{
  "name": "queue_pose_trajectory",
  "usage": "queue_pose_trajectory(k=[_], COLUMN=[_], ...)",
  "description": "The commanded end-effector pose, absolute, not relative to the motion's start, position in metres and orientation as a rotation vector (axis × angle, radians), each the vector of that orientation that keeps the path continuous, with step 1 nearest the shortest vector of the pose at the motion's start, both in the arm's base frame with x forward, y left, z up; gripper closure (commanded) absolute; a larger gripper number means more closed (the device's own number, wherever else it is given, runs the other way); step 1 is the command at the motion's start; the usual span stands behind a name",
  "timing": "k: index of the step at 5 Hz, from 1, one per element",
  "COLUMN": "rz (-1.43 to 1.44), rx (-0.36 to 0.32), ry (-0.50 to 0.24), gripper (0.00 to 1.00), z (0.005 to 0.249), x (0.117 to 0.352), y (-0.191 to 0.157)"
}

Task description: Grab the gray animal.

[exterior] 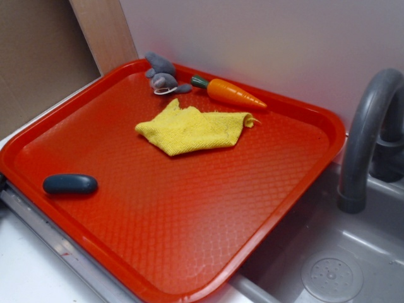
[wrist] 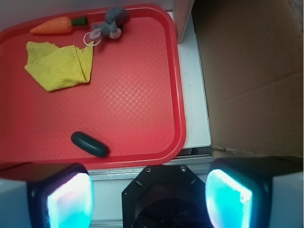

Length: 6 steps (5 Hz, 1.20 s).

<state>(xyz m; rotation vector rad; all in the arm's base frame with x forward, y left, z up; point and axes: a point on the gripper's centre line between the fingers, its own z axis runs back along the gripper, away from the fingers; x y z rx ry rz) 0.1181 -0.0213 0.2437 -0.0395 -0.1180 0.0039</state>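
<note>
Seemingly one gray animal [exterior: 163, 76], one carrot [exterior: 230, 93]

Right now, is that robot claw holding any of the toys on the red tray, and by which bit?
Nothing is held. The gripper is open and empty, off the near edge of the tray. The gray animal lies untouched at the tray's far corner.

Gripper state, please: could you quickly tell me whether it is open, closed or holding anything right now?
Gripper: open, jaws wide apart, holding nothing; the gray animal lies far off on the tray.
</note>
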Motion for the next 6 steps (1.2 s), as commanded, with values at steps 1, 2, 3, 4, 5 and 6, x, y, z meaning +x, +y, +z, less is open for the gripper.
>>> queue_pose_trajectory(k=[1, 2, 3, 4, 5, 6], rz=[0.004, 0.064, 0.132, 0.162, 0.164, 0.139], rx=[-0.04, 0.033, 0.061, 0.014, -0.049, -0.219], ry=[-0.118, -0.233, -0.327, -0.462, -0.539, -0.598], gripper=[0.0, 0.0, 0.0, 0.0, 0.0, 0.0], z=[0.244, 0.24, 0.233, 0.217, 0.196, 0.169], x=[0.118, 0.127, 0.14, 0.167, 0.194, 0.225], y=[-0.021, -0.024, -0.027, -0.035, -0.044, -0.053])
